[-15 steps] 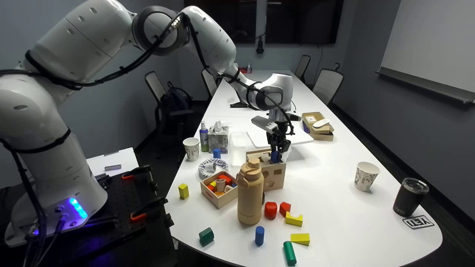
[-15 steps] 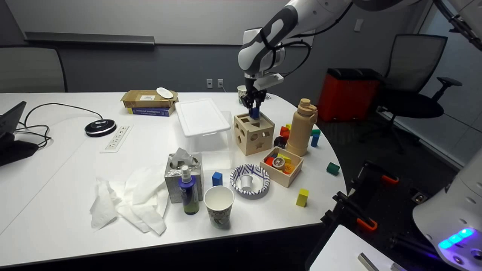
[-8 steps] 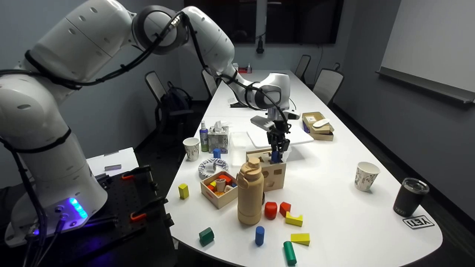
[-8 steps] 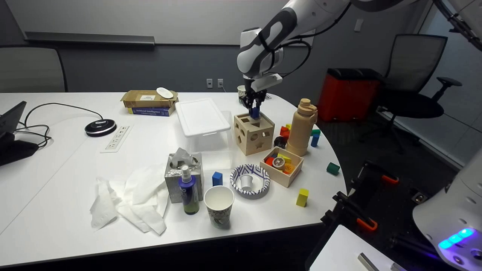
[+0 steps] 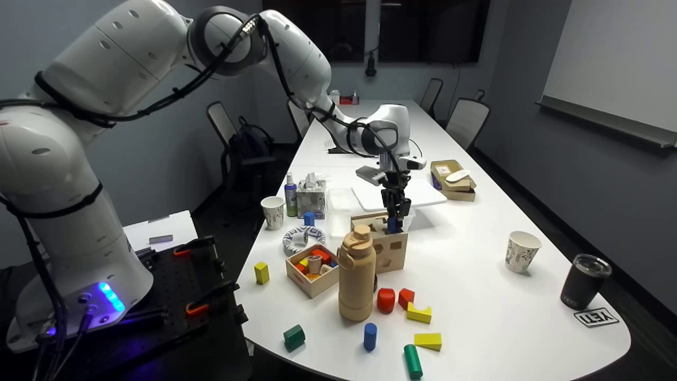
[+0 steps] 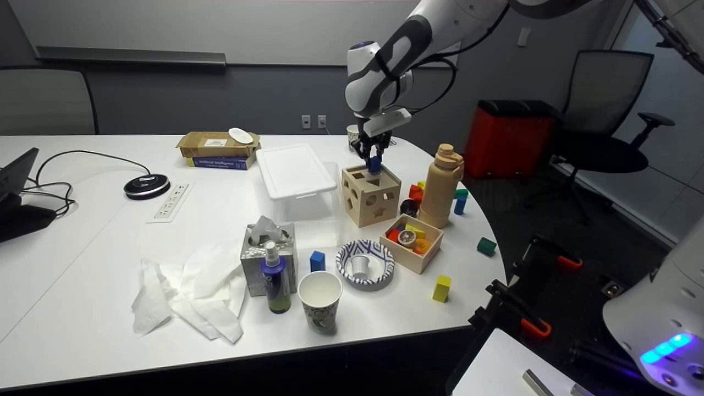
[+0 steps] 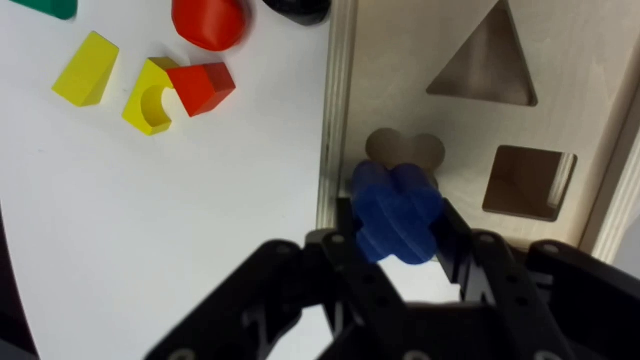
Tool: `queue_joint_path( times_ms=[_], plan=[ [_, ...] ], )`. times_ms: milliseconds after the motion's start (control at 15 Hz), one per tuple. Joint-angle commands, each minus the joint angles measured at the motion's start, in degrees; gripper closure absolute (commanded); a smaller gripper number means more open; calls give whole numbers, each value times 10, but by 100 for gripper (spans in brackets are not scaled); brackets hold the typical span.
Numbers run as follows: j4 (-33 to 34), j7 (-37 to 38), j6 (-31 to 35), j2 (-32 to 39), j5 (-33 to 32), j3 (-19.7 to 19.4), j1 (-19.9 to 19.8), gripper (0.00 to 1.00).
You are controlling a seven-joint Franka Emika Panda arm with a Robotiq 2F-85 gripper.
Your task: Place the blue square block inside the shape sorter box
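In an exterior view, the gripper [image 5: 396, 211] grasps a blue block [image 5: 392, 226] at the top of the wooden box [image 5: 392, 254], which a bottle [image 5: 357, 280] partly hides. In an exterior view, a cup [image 6: 320, 305] stands before a second blue block [image 6: 317, 261]. In the wrist view, the held block covers part of a hole [image 7: 406, 146]; I cannot tell whether its end is inside.

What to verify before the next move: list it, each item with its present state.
1. Grip on held block: ok, end effector clamps it.
2. Square shape: not ok, held block looks four-lobed.
3. Position over box: ok, at its top in both exterior views.
4. Line-up with lobed hole: cannot tell, hole partly hidden.
5. Entry into lobed hole: cannot tell.
6. Clearance from bottle: ok, end effector is apart from it.
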Motion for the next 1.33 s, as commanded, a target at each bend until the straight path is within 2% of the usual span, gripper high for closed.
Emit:
queue_joint_path(
  times_ms=[0, 533, 1267],
  plan=[
    [-46, 25, 13, -16, -15, -9, 12, 83],
    [-97, 26, 23, -37, -23, -6, 19, 83],
    [-91, 25, 27, -34, -20, -7, 16, 83]
  ],
)
